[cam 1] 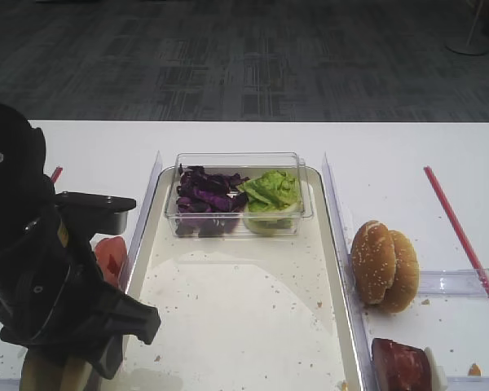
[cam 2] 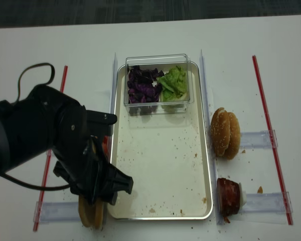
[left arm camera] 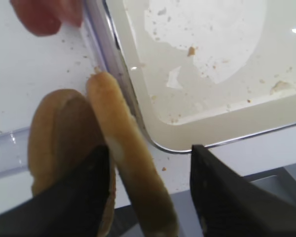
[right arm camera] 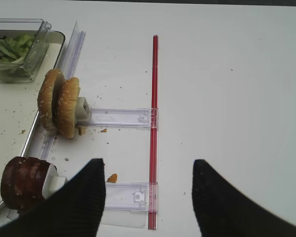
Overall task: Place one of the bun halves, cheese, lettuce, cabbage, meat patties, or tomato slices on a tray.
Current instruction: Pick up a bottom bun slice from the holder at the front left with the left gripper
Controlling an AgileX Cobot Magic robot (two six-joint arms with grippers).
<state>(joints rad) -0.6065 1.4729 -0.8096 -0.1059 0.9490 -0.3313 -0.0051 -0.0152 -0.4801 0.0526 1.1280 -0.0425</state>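
Two smooth tan bun halves stand on edge just outside the silver tray's (left arm camera: 222, 123) near left corner. One bun half (left arm camera: 126, 158) stands between the fingers of my left gripper (left arm camera: 150, 148), which is open, with a gap to the right finger (left arm camera: 227, 197). The other bun half (left arm camera: 54, 133) lies outside, behind the left finger. Red tomato slices (left arm camera: 39, 15) lie left of the tray (cam 1: 236, 309). Purple cabbage (cam 1: 205, 195) and green lettuce (cam 1: 270, 191) fill a clear tub on the tray. A meat patty (right arm camera: 22, 190) stands on the right. My right gripper (right arm camera: 148, 160) is open over white table. Cheese is out of view.
Two sesame-seeded buns (cam 1: 383, 265) stand on edge right of the tray. Clear plastic rails (right arm camera: 123, 117) and red strips (right arm camera: 154, 98) lie on the white table. My black left arm (cam 2: 45, 135) covers the table's left front. Crumbs speckle the tray lining.
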